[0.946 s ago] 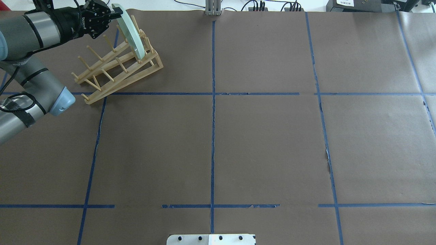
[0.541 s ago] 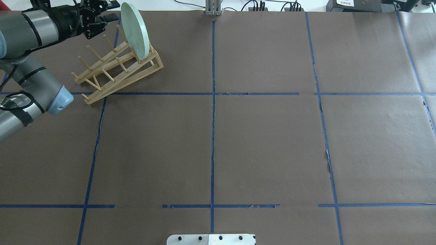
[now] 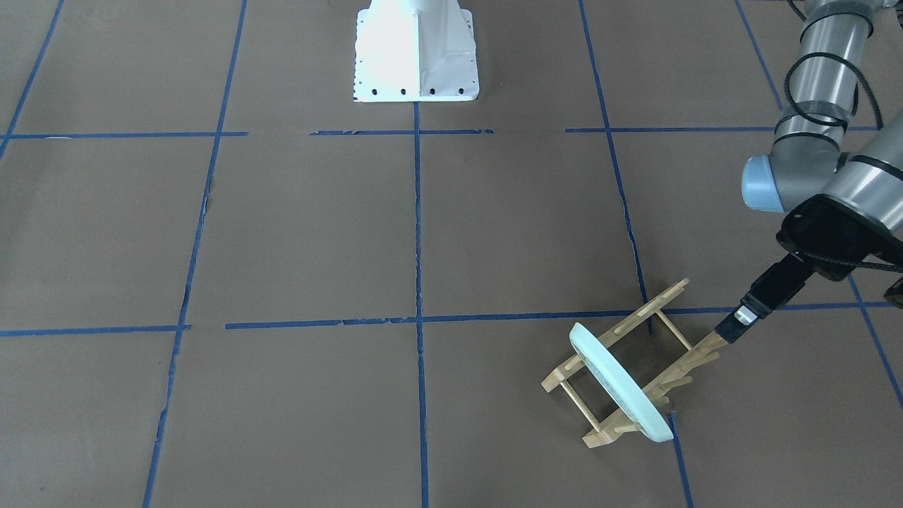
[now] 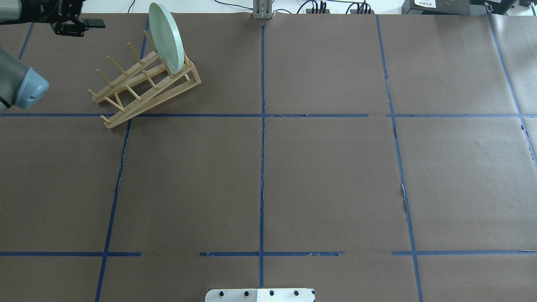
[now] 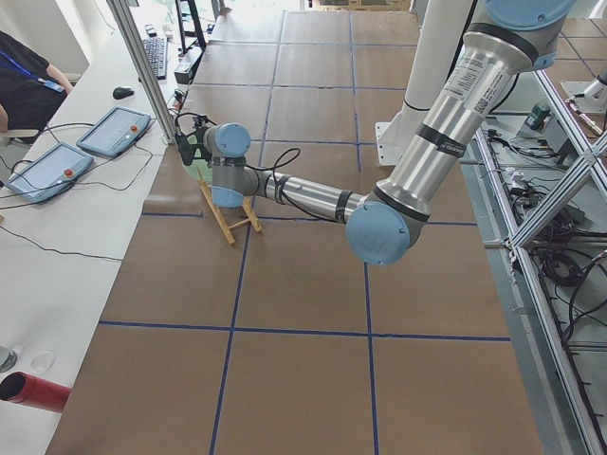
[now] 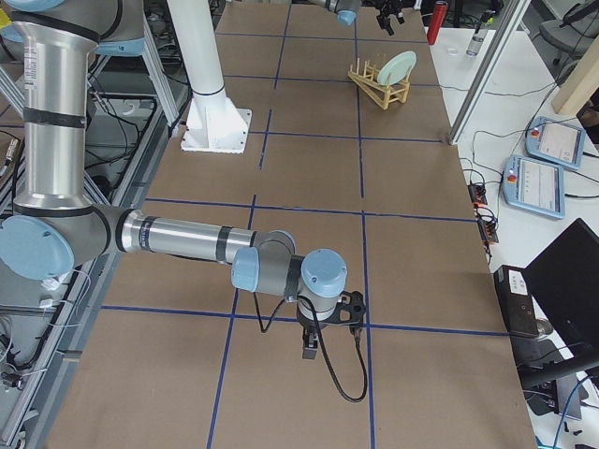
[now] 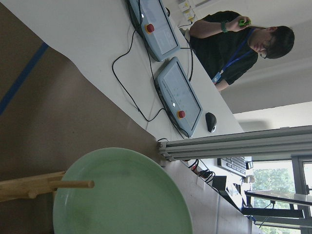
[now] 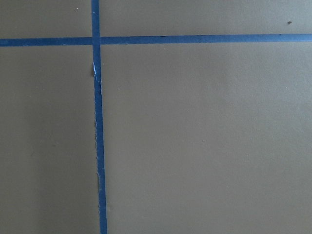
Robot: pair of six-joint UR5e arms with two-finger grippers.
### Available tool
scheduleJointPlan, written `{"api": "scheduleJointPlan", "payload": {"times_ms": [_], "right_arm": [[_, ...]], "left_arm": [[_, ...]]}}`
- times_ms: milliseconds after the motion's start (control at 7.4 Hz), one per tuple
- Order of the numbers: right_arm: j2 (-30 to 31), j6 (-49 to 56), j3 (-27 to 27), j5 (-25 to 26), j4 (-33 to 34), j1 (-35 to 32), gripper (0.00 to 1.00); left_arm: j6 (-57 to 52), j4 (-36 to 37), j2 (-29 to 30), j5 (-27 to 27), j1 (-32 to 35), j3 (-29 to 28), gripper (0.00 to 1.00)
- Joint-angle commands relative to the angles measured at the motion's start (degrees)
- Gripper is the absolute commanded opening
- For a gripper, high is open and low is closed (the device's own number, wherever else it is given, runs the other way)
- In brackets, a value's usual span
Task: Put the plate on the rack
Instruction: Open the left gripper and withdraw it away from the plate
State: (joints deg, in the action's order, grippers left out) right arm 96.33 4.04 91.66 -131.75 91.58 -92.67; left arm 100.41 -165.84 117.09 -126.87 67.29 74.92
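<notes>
The mint-green plate (image 4: 166, 37) stands on edge between the pegs at the far end of the light-wood rack (image 4: 142, 86), at the table's far left. It also shows in the front view (image 3: 621, 384), with the rack's rail (image 3: 656, 303) behind it, and in the lower part of the left wrist view (image 7: 122, 195). My left gripper (image 4: 90, 25) is open and empty, well to the left of the plate and apart from it. One of its fingers (image 3: 737, 321) shows over the rack's other end. My right gripper (image 6: 314, 351) hangs low over bare paper; it is empty, but I cannot tell whether it is open or closed.
The robot's white base plate (image 4: 260, 295) sits at the near edge. Beyond the table's far edge are an aluminium post (image 4: 262, 10), cables, control pendants (image 7: 178, 95) and an operator (image 7: 239, 44). Blue tape lines (image 4: 262, 167) cross the brown paper.
My left gripper has let go of the plate and drawn back to the left, away from the rack. The plate has settled upright in the rack.
</notes>
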Motion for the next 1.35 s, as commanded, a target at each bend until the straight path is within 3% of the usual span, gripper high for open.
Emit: {"api": "scheduleJointPlan", "payload": {"times_ms": [0, 405, 811, 946, 1216], "right_arm": [[0.00, 0.00, -0.08, 0.00, 0.00, 0.04, 1.00], [0.00, 0.00, 0.01, 0.00, 0.00, -0.05, 1.00], [0.00, 0.00, -0.08, 0.00, 0.00, -0.05, 1.00], [0.00, 0.00, 0.01, 0.00, 0.00, -0.05, 1.00], [0.00, 0.00, 0.01, 0.00, 0.00, 0.04, 1.00]], "left_arm": [[-25.92, 12.77, -5.62, -7.14, 2.50, 3.82, 1.00], [-67.07, 37.97, -13.27, -6.72, 8.79, 5.93, 1.00], [-93.99, 58.91, -17.32, -6.72, 16.10, 6.99, 1.00], [-100.08, 61.49, -20.30, -6.89, 19.08, 7.00, 1.00], [-101.72, 68.34, -21.90, -7.25, 22.79, 7.95, 1.00]]}}
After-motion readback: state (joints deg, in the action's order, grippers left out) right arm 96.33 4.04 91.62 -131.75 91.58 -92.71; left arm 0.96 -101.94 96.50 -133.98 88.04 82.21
